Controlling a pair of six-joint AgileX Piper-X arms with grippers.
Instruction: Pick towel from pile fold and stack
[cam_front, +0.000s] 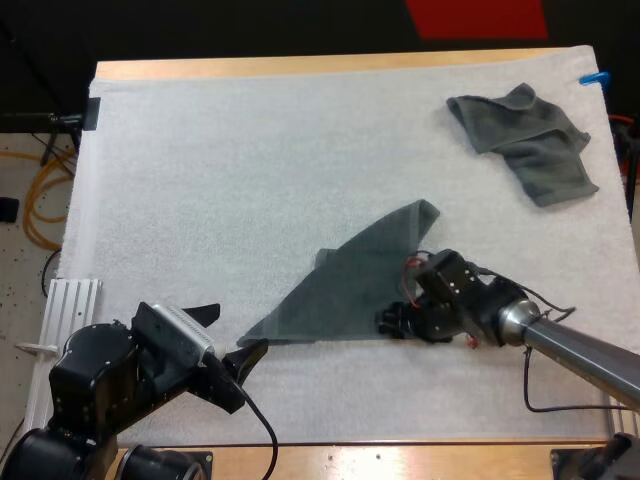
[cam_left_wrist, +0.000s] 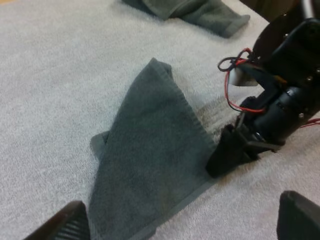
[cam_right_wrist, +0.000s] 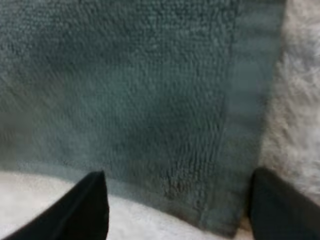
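Note:
A dark grey-green towel (cam_front: 350, 285) lies flat on the white mat (cam_front: 250, 170) in a rough triangle. My right gripper (cam_front: 395, 322) is low at its near right corner. Its black fingers (cam_right_wrist: 85, 205) stand apart, open, on either side of the towel's hemmed corner (cam_right_wrist: 150, 100). My left gripper (cam_front: 230, 335) hovers open just short of the towel's near left tip, with nothing between its fingers (cam_left_wrist: 65, 225). From there I see the towel (cam_left_wrist: 150, 155) stretching away and the right gripper (cam_left_wrist: 230, 150) at its edge. A second, crumpled towel (cam_front: 525, 140) lies at the far right.
The crumpled towel (cam_left_wrist: 195, 10) lies well beyond the flat one. Bare mat runs across the far left and the middle. The table's wooden front edge (cam_front: 400, 455) runs close behind both arms.

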